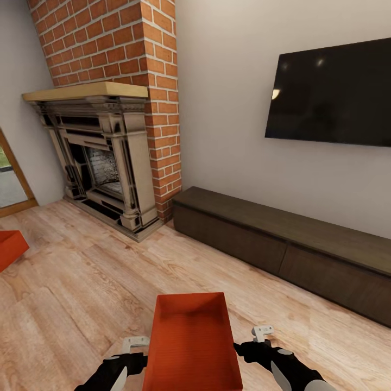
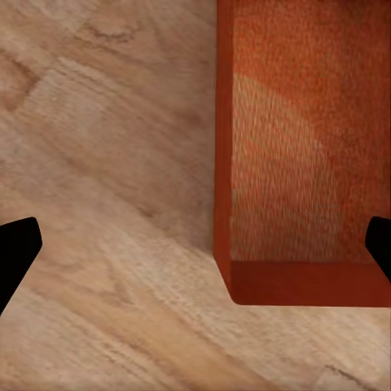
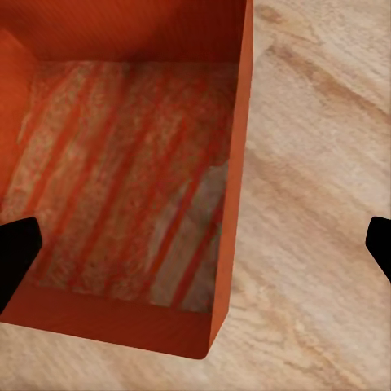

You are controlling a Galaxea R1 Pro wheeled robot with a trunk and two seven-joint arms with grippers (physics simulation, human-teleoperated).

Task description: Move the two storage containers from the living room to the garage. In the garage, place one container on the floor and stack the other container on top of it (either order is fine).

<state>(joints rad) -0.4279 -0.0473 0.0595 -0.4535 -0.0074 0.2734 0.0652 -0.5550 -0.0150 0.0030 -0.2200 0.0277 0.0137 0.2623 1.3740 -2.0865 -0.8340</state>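
Note:
One orange-red storage container [image 1: 191, 342] lies right in front of me on the living room's wood-plank floor [image 1: 81, 293], long side pointing away. My left gripper [image 1: 134, 344] is at its left wall and my right gripper [image 1: 262, 333] at its right wall. In the left wrist view the left gripper [image 2: 195, 244] is open, its dark fingers [image 2: 16, 252] spread wide either side of the bin's wall [image 2: 224, 163]. The right gripper [image 3: 195, 244] is open too, straddling the other wall [image 3: 236, 163]. The second container [image 1: 10, 247] shows partly at the left edge.
A brick fireplace [image 1: 108, 157] with a wooden mantel stands ahead on the left. A long dark cabinet [image 1: 282, 244] runs along the wall under the wall TV [image 1: 331, 92]. A doorway [image 1: 11, 179] opens at the far left.

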